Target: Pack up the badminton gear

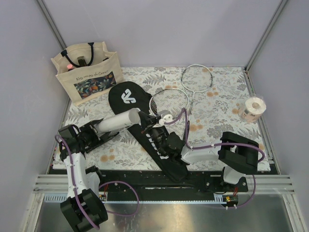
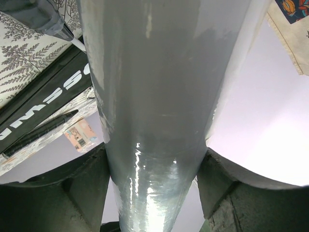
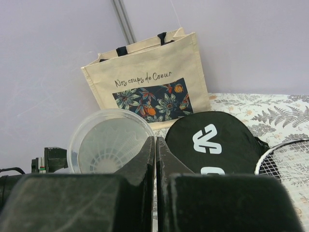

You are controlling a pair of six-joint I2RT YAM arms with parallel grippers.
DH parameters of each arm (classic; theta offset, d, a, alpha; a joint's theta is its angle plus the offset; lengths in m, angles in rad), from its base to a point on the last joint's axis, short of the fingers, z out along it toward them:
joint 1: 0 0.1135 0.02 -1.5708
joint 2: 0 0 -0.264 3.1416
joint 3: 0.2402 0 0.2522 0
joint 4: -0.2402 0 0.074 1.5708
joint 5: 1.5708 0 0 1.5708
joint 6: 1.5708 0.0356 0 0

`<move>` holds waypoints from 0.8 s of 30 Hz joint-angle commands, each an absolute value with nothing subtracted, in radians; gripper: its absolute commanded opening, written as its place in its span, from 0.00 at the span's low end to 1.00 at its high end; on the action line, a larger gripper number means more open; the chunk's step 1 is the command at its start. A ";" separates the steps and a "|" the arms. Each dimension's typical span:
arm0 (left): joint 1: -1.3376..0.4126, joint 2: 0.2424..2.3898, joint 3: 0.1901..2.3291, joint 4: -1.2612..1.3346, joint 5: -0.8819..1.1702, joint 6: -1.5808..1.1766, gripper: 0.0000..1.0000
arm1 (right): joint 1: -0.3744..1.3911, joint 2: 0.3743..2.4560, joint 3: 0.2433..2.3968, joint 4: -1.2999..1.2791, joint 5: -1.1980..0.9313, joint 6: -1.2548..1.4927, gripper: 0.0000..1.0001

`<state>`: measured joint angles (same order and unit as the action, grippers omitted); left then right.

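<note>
My left gripper (image 1: 99,126) (image 2: 154,193) is shut on the long white tube (image 1: 118,121) (image 2: 159,92), one finger (image 2: 63,188) on each side. The tube lies slanted above the table, its open end (image 3: 110,141) facing my right gripper, and a shuttlecock shows inside. My right gripper (image 1: 147,123) (image 3: 155,145) is shut with nothing in it, its tips just beside that open end. The black cover (image 1: 145,130) (image 3: 217,140) (image 2: 43,101) lies diagonally under my right gripper. Two white-framed rackets (image 1: 169,99) (image 1: 198,77) lie behind it; one head (image 3: 285,159) also shows in the right wrist view.
A beige floral tote bag (image 1: 87,72) (image 3: 149,82) (image 2: 294,34) stands at the back left. A pale tape roll (image 1: 253,107) sits near the right edge. A small white piece (image 1: 166,116) of my right arm shows by the nearer racket head. Walls close in the table on three sides.
</note>
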<state>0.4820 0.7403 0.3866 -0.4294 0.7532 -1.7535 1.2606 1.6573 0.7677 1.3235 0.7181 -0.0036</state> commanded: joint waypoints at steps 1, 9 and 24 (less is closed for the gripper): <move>0.479 0.726 0.397 -0.425 0.815 -1.758 0.51 | 1.272 1.678 0.819 1.491 0.747 -0.046 0.00; 0.480 0.726 0.408 -0.423 0.825 -1.761 0.51 | 1.270 1.695 0.818 1.491 0.762 -0.043 0.00; 0.480 0.727 0.419 -0.420 0.824 -1.750 0.51 | 1.270 1.709 0.824 1.491 0.715 -0.057 0.00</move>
